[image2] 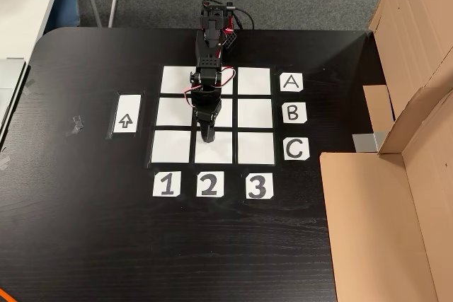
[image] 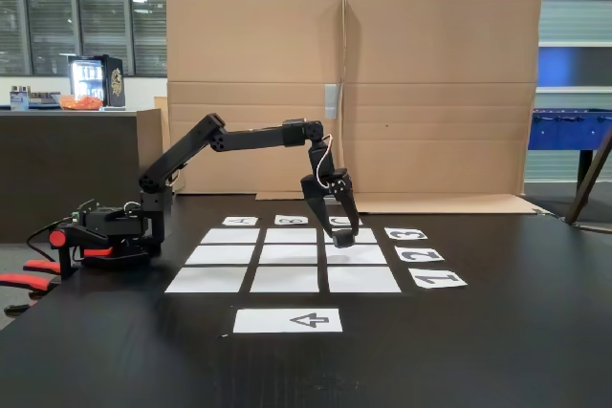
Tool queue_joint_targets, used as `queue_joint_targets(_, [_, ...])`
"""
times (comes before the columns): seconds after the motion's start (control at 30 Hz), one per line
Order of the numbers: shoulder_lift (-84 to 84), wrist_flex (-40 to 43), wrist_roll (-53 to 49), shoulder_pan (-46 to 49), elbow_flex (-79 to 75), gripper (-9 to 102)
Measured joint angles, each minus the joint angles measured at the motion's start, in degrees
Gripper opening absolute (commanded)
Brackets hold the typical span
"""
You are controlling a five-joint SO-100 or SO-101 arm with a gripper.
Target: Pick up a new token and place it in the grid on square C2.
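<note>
While our gripper (image: pixel 343 239) pinches the token (image: pixel 343 240) low over square C2 (image2: pixel 214 148) of the grid (image2: pixel 177 113), we should settle it flat. Then we part the jaws gently and lift straight up.

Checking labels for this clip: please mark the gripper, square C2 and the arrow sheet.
gripper (image: pixel 341 239): a fixed view, between the fingertips.
square C2 (image2: pixel 221 152): a fixed view, bare paper beside the gripper.
arrow sheet (image2: pixel 127 122): a fixed view, the printed arrow.

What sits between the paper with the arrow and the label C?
In the top-down fixed view, the bottom row of the grid lies between the arrow sheet and the C label, with the gripper over its middle cell.
</note>
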Motion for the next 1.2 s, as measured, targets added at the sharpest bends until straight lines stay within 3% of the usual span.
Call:
queue_joint_targets(0.2, [-0.53, -0.09, 0.0, -0.44, -0.09, -1])
queue_joint_targets(0.73, [-0.88, -0.44, 0.0, -1.32, -0.09, 39])
queue_joint_targets(1.2, [1.85, -0.44, 0.0, -1.58, 1.58, 50])
